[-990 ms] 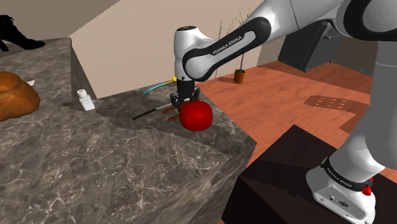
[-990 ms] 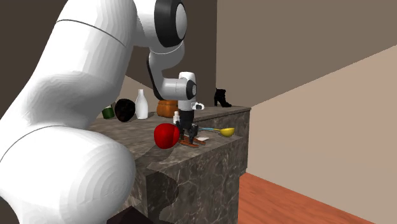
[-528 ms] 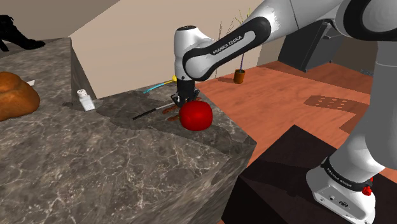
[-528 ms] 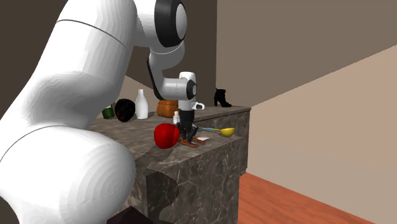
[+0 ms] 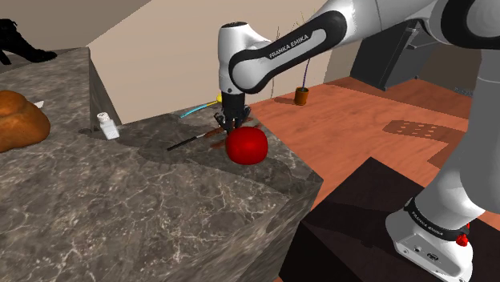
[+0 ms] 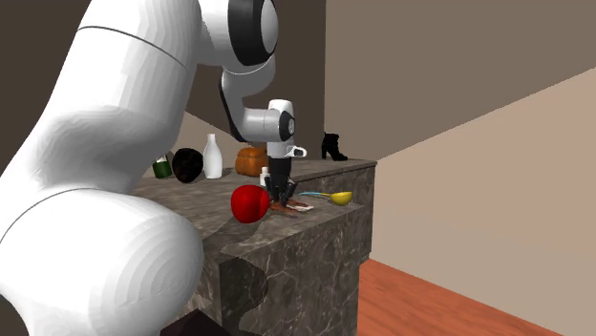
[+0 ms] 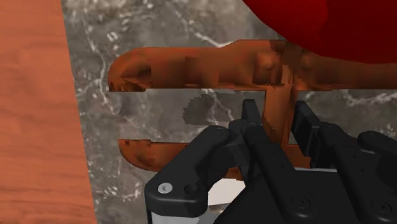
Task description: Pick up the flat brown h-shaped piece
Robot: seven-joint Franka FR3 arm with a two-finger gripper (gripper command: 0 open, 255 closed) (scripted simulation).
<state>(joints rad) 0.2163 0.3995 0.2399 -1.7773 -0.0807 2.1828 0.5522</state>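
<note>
The flat brown H-shaped piece (image 7: 210, 63) hangs from my gripper (image 7: 280, 124), whose black fingers (image 7: 251, 118) are shut on its crossbar. A faint shadow lies on the marble under it, so it is a little above the counter. From the shoulder view the gripper (image 5: 228, 122) points straight down over the counter's far corner, with the piece (image 5: 218, 120) at its tips. A red apple-like ball (image 5: 246, 145) rests right beside the fingers. In the second exterior view the piece (image 6: 286, 203) sits under the gripper (image 6: 280, 198), next to the ball (image 6: 249, 203).
A dark-handled utensil (image 5: 188, 142) and a yellow spoon with a teal handle (image 5: 200, 107) lie close by. A small white bottle (image 5: 108, 126), a brown lump (image 5: 20, 120) and a black boot (image 5: 20, 44) stand further back. The marble counter (image 5: 160, 200) drops off just past the ball.
The fingers have gone from open to shut on the piece's crossbar. The hand has then risen a little, taking the piece with it. The red ball has stayed put.
</note>
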